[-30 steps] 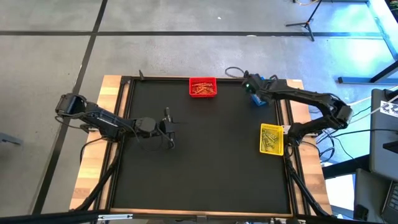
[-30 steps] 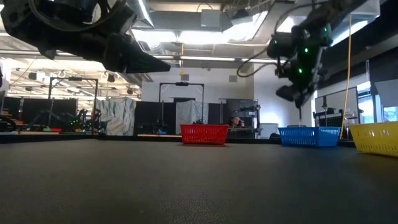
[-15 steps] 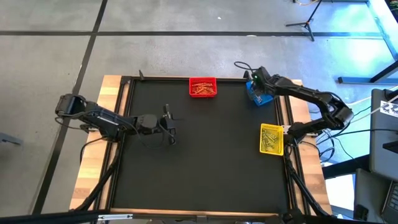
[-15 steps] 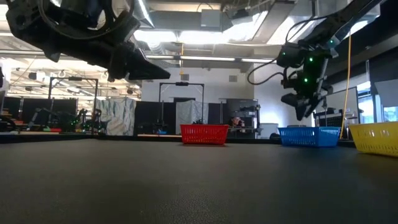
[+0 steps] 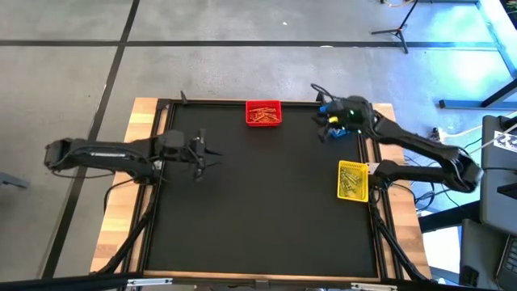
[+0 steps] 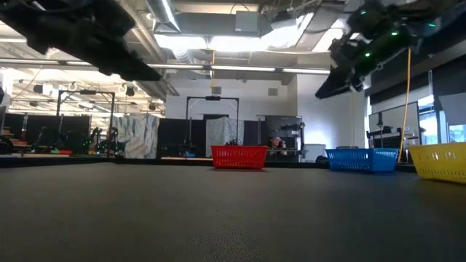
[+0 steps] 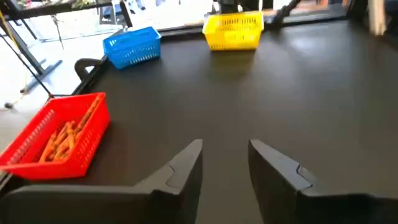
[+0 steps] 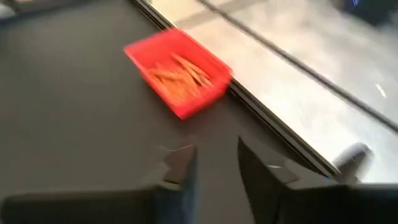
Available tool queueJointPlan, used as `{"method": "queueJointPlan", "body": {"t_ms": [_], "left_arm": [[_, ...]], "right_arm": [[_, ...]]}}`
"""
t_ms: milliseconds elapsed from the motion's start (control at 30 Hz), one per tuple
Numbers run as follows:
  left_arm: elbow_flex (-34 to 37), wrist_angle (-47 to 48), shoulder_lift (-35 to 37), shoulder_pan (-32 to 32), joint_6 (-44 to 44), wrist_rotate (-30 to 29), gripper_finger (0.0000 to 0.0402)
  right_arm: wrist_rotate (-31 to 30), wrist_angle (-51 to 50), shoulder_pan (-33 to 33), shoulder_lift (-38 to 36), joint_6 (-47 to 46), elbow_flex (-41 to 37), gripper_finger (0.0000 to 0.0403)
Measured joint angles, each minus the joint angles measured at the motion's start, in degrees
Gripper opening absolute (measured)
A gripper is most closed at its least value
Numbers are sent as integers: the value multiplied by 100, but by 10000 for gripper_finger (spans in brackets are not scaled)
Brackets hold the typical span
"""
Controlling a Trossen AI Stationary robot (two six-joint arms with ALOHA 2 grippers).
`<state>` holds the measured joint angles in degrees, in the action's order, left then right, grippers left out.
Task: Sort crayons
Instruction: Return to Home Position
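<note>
Red and orange crayons [image 5: 262, 114] lie in the red bin [image 5: 263, 103] at the table's far edge. Yellow crayons [image 5: 350, 181] lie in the yellow bin [image 5: 352, 166] at the right edge. The blue bin [image 6: 362, 159] stands at the far right, mostly under my right arm in the high view. My left gripper [image 7: 225, 158] hovers open over the mat's left part [image 5: 203, 153], holding nothing. My right gripper [image 8: 216, 163] is open above the far right corner [image 5: 323, 123], pointing toward the red bin [image 8: 180, 78].
The black mat [image 5: 266, 210] has a wide bare middle and near part between the bins. A raised frame and wooden border [image 5: 153, 121] run around it. Cables [image 5: 311, 89] lie at the far right corner. A room with stands and equipment lies beyond the far edge.
My left gripper has drawn back toward the table's left edge and risen a little. My right gripper, which pointed down over the blue bin, has tipped up toward level and risen, now facing the red bin.
</note>
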<state>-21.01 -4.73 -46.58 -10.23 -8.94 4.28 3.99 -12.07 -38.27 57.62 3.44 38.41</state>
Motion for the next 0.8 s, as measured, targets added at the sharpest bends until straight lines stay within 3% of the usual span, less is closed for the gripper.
{"method": "queueJointPlan", "body": {"t_ms": [233,467,633,800], "left_arm": [[531,525,1395,-189,392,24,71],[1359,537,2553,-103,910,-36,28],[1666,637,3158,25,1039,-45,19],[1719,1086,3571,151,1037,-66,19]], "right_arm": [[463,1568,522,-943,-88,-1410,8],[335,2333,1105,-1904,-590,-2547,18],[-198,2337,1607,-2744,-629,-3116,3],[-244,1992,2012,-3586,-621,-3453,6]]}}
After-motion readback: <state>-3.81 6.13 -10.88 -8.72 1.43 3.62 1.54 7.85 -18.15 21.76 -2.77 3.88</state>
